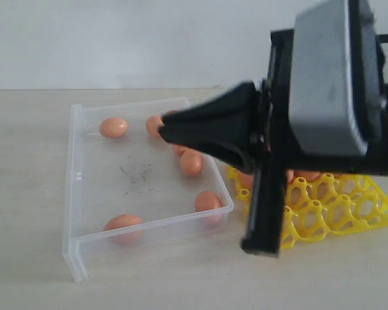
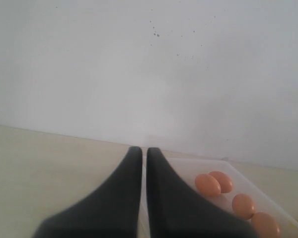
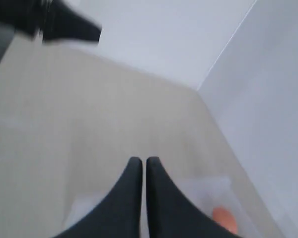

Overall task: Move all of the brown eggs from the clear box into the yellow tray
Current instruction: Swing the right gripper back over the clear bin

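Roughly mid-task, by my reckoning.

Left pincer (image 2: 144, 150): tips together, empty. The box and its eggs lie ahead of it, apart.

Clear box (image 1: 71, 194), on the desk (image 1: 26, 194): at least six brown eggs (image 1: 113, 127) lie loose on its floor. Two are by the far wall, one mid-right, two by the near wall. A sixth peeks out from under the dark arm.

Right pincer (image 1: 163, 132): closed, carrying nothing, poised over the far right part of the box, close to the second far-wall egg.

Yellow tray (image 1: 349, 216): just beside the box's right wall. The near cups that show are bare. A few egg tops show in the far cups behind the arm; the count there is hidden.

Judgement: part done, with at least six eggs left to move. Neither pincer has one in hand.
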Tool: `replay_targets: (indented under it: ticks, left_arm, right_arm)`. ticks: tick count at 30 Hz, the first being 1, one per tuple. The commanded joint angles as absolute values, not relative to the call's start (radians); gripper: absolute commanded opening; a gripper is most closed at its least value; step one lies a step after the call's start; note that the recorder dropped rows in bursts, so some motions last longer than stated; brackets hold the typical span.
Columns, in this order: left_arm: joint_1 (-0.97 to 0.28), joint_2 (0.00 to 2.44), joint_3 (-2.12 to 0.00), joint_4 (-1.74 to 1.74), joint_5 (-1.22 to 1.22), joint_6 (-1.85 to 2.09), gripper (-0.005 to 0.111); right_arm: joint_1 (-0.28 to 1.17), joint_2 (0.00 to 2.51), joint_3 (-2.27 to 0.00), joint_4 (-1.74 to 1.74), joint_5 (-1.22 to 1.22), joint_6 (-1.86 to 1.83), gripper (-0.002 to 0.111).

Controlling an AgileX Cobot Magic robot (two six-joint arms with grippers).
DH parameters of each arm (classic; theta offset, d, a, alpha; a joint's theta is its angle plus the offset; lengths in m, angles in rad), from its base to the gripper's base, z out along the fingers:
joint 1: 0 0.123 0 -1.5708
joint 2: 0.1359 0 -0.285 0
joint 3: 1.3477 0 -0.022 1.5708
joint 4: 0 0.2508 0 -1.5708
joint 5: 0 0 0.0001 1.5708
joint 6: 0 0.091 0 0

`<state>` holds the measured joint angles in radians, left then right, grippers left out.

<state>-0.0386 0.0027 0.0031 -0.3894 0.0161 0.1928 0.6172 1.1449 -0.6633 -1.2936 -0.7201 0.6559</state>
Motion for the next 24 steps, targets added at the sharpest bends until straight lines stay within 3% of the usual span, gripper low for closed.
replay_targets:
  ticks: [1, 2, 4, 8, 10, 13, 14, 16, 20, 24]
  left_arm:
    - [-0.045, 0.0, 0.0, -0.4, 0.0, 0.185, 0.004]
    - [-0.045, 0.0, 0.0, -0.4, 0.0, 0.185, 0.004]
    - [-0.045, 0.0, 0.0, -0.4, 0.0, 0.185, 0.004]
    - [-0.045, 0.0, 0.0, -0.4, 0.0, 0.185, 0.004]
    - [-0.045, 0.0, 0.0, -0.4, 0.0, 0.185, 0.004]
    - [-0.045, 0.0, 0.0, -0.4, 0.0, 0.185, 0.004]
    - [-0.045, 0.0, 0.0, -0.4, 0.0, 0.185, 0.004]
    - [-0.045, 0.0, 0.0, -0.4, 0.0, 0.185, 0.004]
    - [-0.045, 0.0, 0.0, -0.4, 0.0, 0.185, 0.004]
    - [-0.045, 0.0, 0.0, -0.4, 0.0, 0.185, 0.004]
  right_arm:
    - [0.722, 1.201, -0.839, -1.044, -0.7, 0.466, 0.0]
    - [0.743, 1.219, -0.869, -1.063, -0.652, 0.445, 0.0]
    - [0.882, 1.306, -0.974, -1.167, -0.256, 0.285, 0.0]
    - [1.042, 1.498, -1.0, -1.249, 0.273, -0.289, 0.0]
    - [1.047, 1.578, -1.0, -1.435, 0.362, -0.182, 0.0]
    - [1.047, 1.689, -1.089, -1.584, 0.551, 0.419, 0.0]
    - [1.046, 1.732, -1.161, -1.51, 0.628, 0.583, 0.0]
    - [1.032, 1.789, -1.298, -1.238, 0.723, 0.543, 0.0]
    - [0.959, 1.923, -1.605, -0.306, 0.858, -0.117, 0.0]
    - [0.909, 2.064, -1.827, 0.169, 1.172, -0.374, 0.0]
